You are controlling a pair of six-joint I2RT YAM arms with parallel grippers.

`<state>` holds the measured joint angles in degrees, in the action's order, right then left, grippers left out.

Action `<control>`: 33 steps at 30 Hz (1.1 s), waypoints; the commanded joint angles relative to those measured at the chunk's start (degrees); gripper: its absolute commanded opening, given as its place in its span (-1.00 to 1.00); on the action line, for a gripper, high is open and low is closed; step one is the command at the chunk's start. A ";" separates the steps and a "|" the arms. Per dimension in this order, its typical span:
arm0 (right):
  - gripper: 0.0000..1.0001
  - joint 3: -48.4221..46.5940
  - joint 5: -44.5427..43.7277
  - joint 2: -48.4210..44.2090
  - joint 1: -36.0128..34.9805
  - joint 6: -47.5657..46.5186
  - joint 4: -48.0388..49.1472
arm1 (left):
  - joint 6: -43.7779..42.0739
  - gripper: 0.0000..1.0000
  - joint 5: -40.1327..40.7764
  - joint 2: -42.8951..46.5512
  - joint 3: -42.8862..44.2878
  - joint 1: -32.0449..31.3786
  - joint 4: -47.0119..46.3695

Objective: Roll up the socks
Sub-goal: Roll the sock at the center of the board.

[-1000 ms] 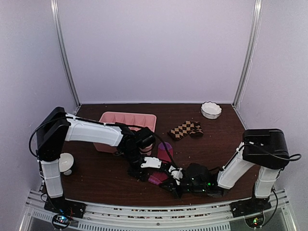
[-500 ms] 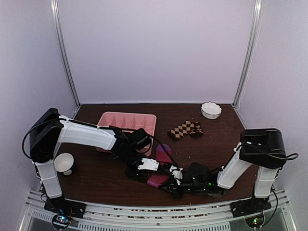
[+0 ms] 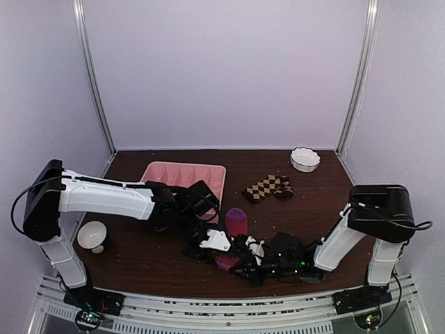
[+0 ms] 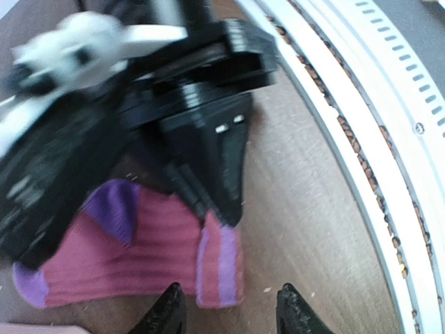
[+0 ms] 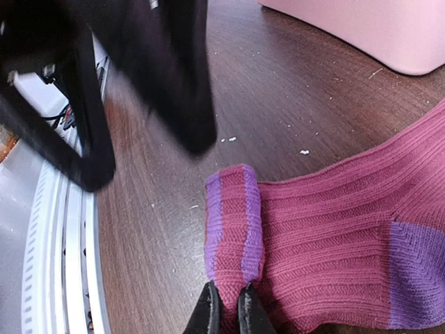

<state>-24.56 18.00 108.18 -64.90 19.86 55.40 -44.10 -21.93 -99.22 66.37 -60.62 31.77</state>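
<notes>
Right wrist view: the right tool (image 5: 226,312) is closed almost fully, its 2 fingers pinching the folded purple-striped cuff of the pink sock (image 5: 313,236). The sock lies flat on the tabletop (image 3: 139,264) near the front edge, between the 2 arms, toe pointing away from the bases. The left tool (image 4: 229,313) stands part open and holds nothing; in the left wrist view the cuff end lies just ahead of the gap between its fingers. The checkered sock (image 3: 268,186) rests well apart, farther back and right of the tray (image 3: 160,170).

Handling, as judged:
- The sock is light, soft ribbed knit. It will bend and slump, and it gives no stiffness to push against.
- The fabric should grip the fingers well, but a loose roll is likely to spring open once released.
- Best hold: the doubled cuff edge, where 2 layers give bulk. A second hold beside the first would keep the fold tight.

Clearance:
- The metal rail (image 4: 361,104) runs just beside the cuff on the near side, so room there is short.
- The 2 tools sit close together; a collision is the main risk.
- Open room lies toward the toe, with the tray just beyond on the left.
</notes>
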 commanded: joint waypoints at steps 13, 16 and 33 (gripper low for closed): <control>-1.00 3.76 -0.99 5.16 1.50 1.96 -21.89 | -1.20 -0.31 3.24 -9.88 0.86 -1.69 -6.57; -1.00 3.94 -0.52 5.41 1.73 2.67 -20.70 | -1.06 -0.34 3.48 -11.50 0.78 -1.69 -6.40; -0.52 12.17 -8.99 -4.90 2.06 5.17 -6.59 | 3.94 -1.00 3.20 -17.43 3.17 2.42 0.13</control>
<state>-18.96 16.86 105.25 -63.22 24.62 58.76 -43.88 -17.32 -111.81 68.55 -62.17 22.74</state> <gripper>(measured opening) 0.184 0.035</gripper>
